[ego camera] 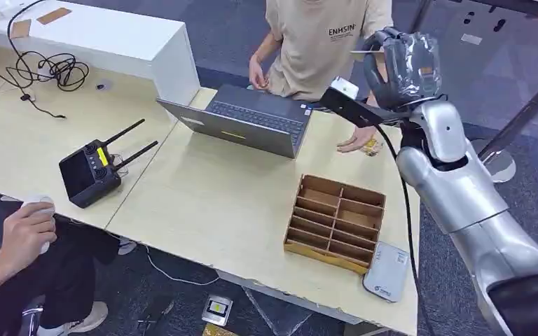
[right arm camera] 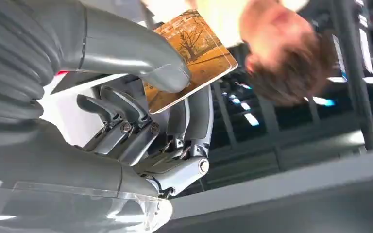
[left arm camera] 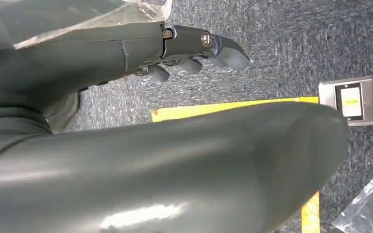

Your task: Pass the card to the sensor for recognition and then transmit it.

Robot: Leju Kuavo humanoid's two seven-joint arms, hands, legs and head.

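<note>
My right hand (ego camera: 403, 66) is raised high at the far right of the table, close to the person across from me. In the right wrist view it (right arm camera: 141, 121) pinches a card (right arm camera: 199, 63) with an orange-brown tree picture between the thumb and the darker fingers. The grey flat sensor (ego camera: 387, 271) lies on the table's near right corner, well below the hand. My left hand (left arm camera: 194, 53) hangs over the grey carpet, fingers stretched out with nothing in them.
A cardboard divider box (ego camera: 336, 220) sits just left of the sensor. An open laptop (ego camera: 249, 119) stands at the far side, where a person in a beige shirt rests a hand (ego camera: 357, 142) on the table. A black remote controller (ego camera: 91, 171) lies to the left, near another person's hand (ego camera: 24, 234).
</note>
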